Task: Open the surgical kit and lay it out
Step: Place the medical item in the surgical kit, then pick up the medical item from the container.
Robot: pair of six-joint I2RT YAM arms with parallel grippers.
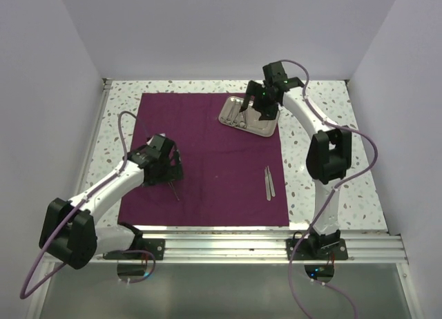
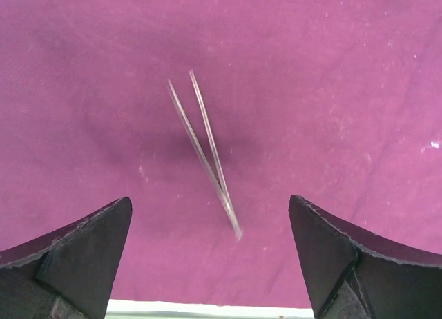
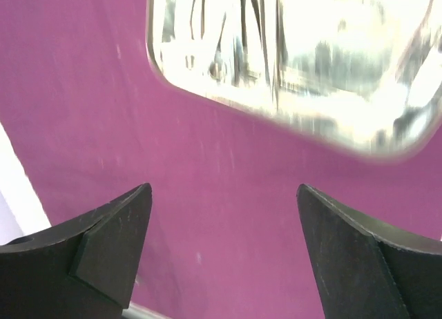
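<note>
The surgical kit's dark purple cloth (image 1: 207, 160) lies spread flat on the table. A shiny steel tray (image 1: 257, 130) sits at the cloth's far right with slim instruments (image 1: 237, 112) in it. Two slim silver handles rest on the cloth's right side. A pair of tweezers (image 2: 205, 150) shows between my left gripper's fingers, touching neither. My left gripper (image 2: 209, 200) is open over the cloth's left part (image 1: 169, 168). Over the tray's near edge (image 3: 324, 91), my right gripper (image 3: 224, 188) stands open and empty (image 1: 254, 106).
The speckled tabletop (image 1: 324, 174) shows around the cloth. White walls close the left, back and right. A metal rail (image 1: 276, 246) carrying the arm bases runs along the near edge. The cloth's near hem and a strip of table (image 2: 207, 308) show below the left fingers.
</note>
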